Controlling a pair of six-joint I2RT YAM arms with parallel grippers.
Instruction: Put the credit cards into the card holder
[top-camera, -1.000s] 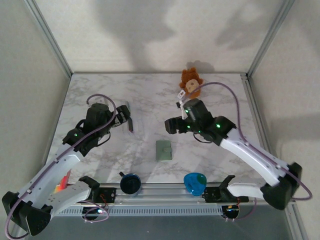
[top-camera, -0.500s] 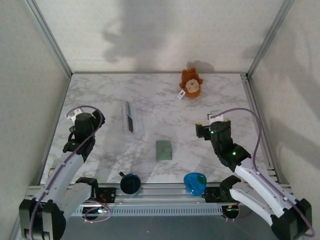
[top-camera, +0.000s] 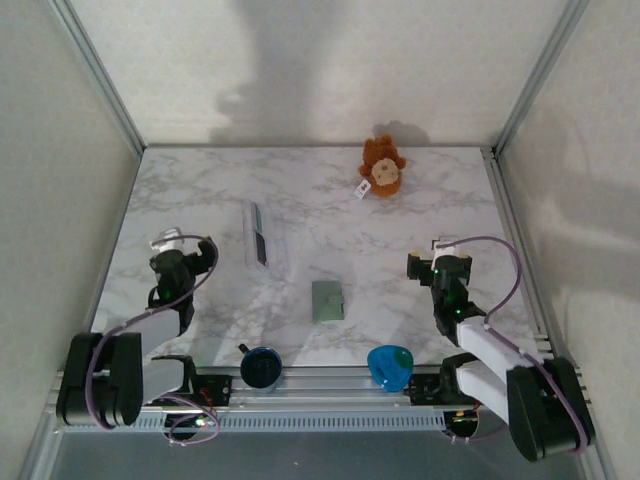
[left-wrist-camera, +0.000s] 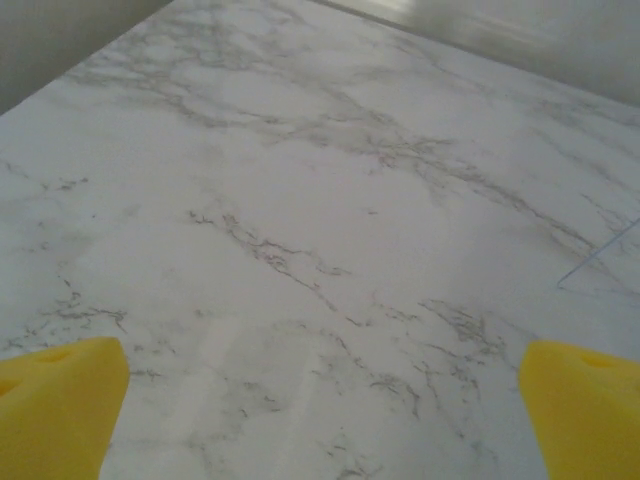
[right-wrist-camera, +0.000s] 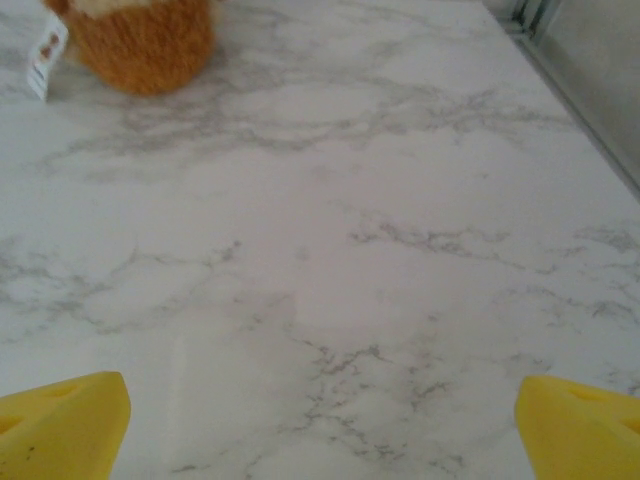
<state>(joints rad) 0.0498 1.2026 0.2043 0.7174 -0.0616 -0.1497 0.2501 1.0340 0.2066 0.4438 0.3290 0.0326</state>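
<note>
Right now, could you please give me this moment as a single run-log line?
left gripper: open, empty | right gripper: open, empty | card holder: flat at mid-table, apart from both

No wording is legible from here; the small white paper tag (right-wrist-camera: 42, 60) on the fuzzy brown plush toy (top-camera: 383, 165) bears marks too tiny to read.

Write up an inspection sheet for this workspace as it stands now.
Surface: white marble-patterned tabletop, no spills seen.
Job's things: flat grey-green card holder lying mid-table, apart from both arms.
Clutter: brown plush toy at the far edge; clear plastic stand left of centre; dark blue round object and bright blue object by the near rail.
Grippers: left gripper and right gripper open, empty, over bare marble.
Cables: purple cable looped on each arm.
Surroundings: plain white walls, metal frame posts.
</note>
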